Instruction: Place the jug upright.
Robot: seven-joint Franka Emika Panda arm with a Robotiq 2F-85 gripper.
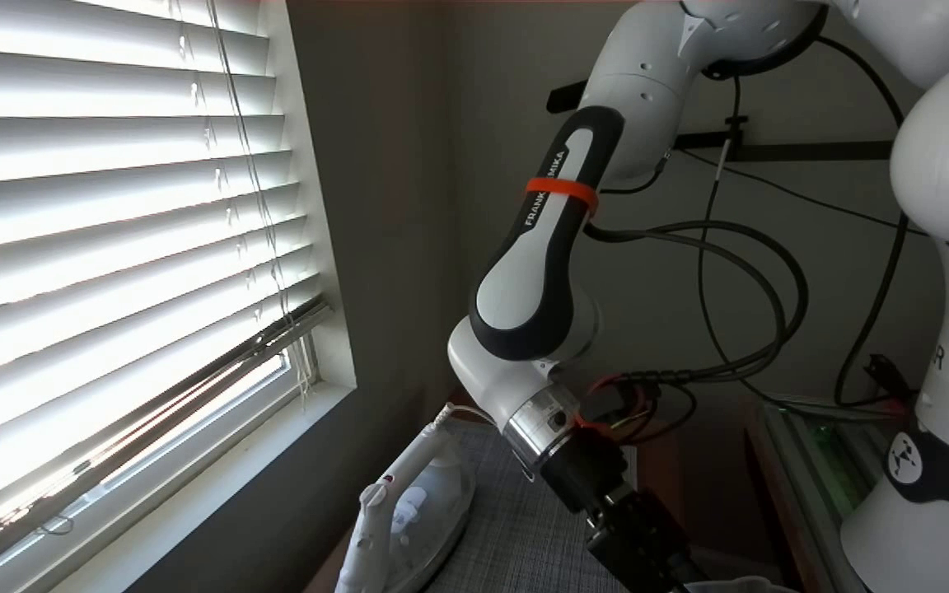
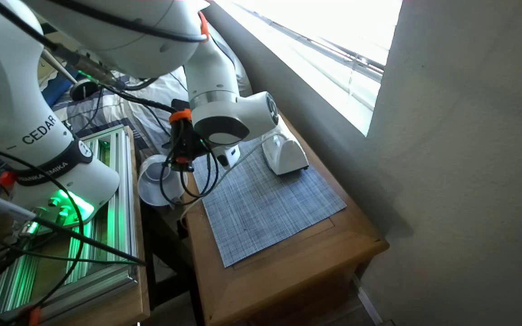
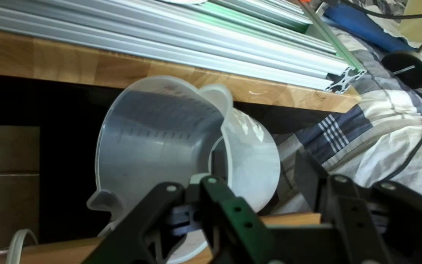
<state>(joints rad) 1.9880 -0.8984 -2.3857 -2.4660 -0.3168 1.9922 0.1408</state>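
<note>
1. Ahead of the claw (image 3: 262, 167), wrist view: the jug (image 3: 181, 143) lies tipped, mouth partly turned toward the claw, beside the worktop (image 3: 64, 66). Fingers (image 3: 310, 183) stand wide apart, one seemingly inside the mouth, the other clear of the outer wall; no hold shows.
2. Beneath the claw, in an exterior view: the jug lies between the worktop and the wooden table (image 2: 288, 267). Its support and the fingers are hidden.
3. Well apart from the claw, in an exterior view: the iron (image 1: 396, 502). The fingers stand apart.
4. Judged step: grasping. Straddle the wall, close gently (thin plastic may flex), lift clear of both edges, then rotate mouth-up.
</note>
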